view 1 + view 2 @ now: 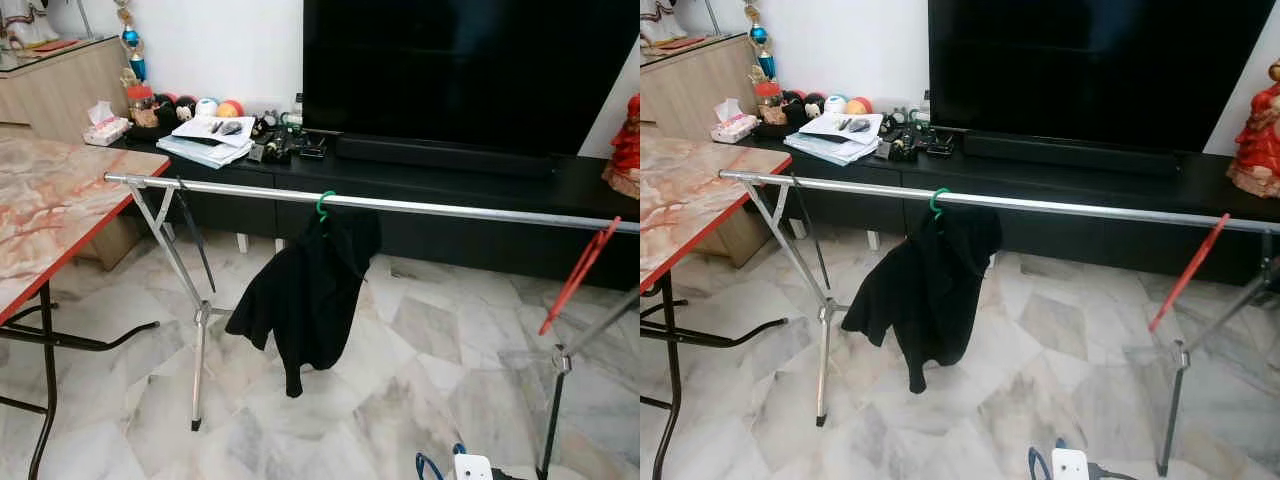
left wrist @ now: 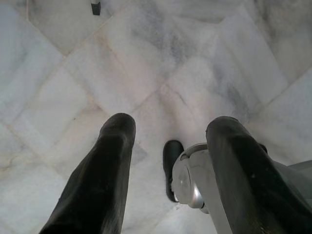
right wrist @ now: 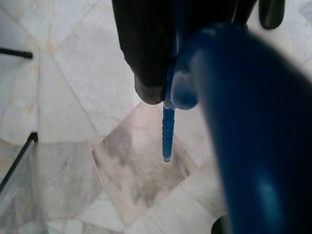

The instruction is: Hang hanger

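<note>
Right wrist view: right gripper (image 3: 165, 92) jaws clenched on the blue hanger (image 3: 243, 122); left gripper (image 2: 168, 141) jaws released.

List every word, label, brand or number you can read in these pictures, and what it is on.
None can be read.
Papers on the black TV console: any print too small and blurred.
Tissue box: markings illegible.
Television: dark, no brand visible.
Blue hanger in the right gripper: no marking.
</note>
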{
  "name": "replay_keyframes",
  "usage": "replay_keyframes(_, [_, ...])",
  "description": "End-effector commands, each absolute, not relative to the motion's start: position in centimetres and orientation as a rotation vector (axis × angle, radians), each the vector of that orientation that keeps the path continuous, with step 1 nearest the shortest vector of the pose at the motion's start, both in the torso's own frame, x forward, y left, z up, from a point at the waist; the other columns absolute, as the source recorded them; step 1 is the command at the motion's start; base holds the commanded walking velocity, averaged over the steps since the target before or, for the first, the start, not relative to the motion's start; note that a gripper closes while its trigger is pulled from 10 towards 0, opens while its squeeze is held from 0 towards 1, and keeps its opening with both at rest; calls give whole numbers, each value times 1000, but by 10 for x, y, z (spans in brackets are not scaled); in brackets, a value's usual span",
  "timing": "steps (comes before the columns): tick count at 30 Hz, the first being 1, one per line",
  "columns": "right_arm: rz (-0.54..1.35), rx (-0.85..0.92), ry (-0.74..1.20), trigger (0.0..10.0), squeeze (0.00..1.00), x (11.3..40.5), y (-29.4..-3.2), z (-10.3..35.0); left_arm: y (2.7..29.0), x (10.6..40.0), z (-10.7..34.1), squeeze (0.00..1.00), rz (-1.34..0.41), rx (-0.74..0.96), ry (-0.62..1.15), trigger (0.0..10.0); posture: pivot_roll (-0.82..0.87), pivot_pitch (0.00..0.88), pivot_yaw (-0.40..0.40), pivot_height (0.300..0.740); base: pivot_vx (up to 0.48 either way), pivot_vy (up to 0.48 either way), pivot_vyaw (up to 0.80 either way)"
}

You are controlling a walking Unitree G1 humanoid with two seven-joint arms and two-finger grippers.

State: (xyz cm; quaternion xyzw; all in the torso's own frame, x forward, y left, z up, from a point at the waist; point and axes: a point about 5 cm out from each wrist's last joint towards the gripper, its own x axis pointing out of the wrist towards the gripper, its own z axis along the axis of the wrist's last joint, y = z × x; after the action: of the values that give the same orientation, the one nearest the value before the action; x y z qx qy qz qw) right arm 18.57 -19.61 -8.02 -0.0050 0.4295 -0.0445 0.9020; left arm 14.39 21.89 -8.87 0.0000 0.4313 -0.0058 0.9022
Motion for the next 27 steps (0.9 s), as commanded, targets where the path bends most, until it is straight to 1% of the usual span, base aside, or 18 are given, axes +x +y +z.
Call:
replay_keyframes(1, [-95,-7,863,10000,0,191,-195,-77,220,139,-91,0,-9,-1,914,10000,158,0,-10,740,315,0,0])
replay_keyframes(27, [-160,10,815,10000,0,202,-200,-71,218,140,-91,0,-12,-17,908,10000,160,0,-11,740,323,0,0])
